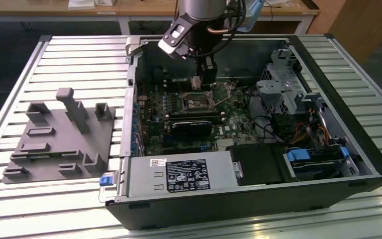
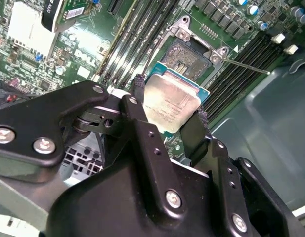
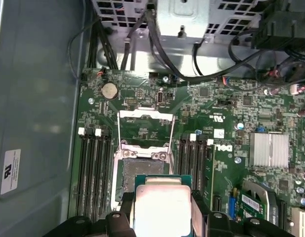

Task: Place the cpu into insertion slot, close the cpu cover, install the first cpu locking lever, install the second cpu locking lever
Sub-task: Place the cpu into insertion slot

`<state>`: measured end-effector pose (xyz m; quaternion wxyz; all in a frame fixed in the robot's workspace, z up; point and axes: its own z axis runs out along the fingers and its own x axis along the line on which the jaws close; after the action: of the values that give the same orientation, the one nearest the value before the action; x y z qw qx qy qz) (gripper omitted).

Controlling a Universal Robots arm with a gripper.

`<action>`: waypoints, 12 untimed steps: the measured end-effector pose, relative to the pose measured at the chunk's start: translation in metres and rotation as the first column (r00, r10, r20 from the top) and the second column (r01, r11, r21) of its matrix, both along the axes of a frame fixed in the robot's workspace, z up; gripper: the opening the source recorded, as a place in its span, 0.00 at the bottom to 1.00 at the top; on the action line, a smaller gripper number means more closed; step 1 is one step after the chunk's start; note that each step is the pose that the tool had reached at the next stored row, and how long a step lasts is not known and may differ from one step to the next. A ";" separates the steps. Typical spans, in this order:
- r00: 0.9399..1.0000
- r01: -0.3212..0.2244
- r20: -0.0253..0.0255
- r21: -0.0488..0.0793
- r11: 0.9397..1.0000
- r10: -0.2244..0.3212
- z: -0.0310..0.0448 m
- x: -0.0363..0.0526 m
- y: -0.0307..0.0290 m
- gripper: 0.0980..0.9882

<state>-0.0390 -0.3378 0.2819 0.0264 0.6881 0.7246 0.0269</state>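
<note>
I see black memory slots [image 3: 95, 173] on the green motherboard [image 3: 206, 106], close on either side of the fingers [image 3: 197, 210]. Beyond the fingertips sits a coin-cell battery [image 3: 109, 89], then black cables [image 3: 211, 69] and a perforated metal drive cage [image 3: 184, 17]. Well apart from the fingers, outside the computer case [image 1: 350, 99], a grey moulded fixture [image 1: 58, 139] lies on the slatted table [image 1: 78, 55].

Silvery green-edged cpu [image 2: 173, 98], green motherboard [image 3: 226, 168], black pincer [image 2: 170, 103]
</note>
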 end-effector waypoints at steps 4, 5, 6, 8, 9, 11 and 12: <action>1.000 0.000 0.000 0.000 1.000 0.000 -0.0046 0.0001 0.0018 0.49; 1.000 -0.001 0.000 0.000 1.000 0.001 -0.0050 0.0001 0.0018 0.49; 1.000 -0.001 0.000 0.000 1.000 0.001 -0.0052 0.0001 0.0018 0.49; 1.000 0.000 0.000 0.000 1.000 0.000 -0.0061 0.0001 0.0018 0.49; 1.000 0.000 0.000 0.000 1.000 0.000 -0.0065 0.0001 0.0018 0.49; 1.000 0.000 0.000 0.000 1.000 0.000 -0.0071 0.0001 0.0018 0.49; 1.000 0.000 0.000 0.000 1.000 0.000 -0.0074 0.0001 0.0018 0.49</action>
<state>-0.0389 -0.3360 0.2744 0.0264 0.6880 0.7247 0.0269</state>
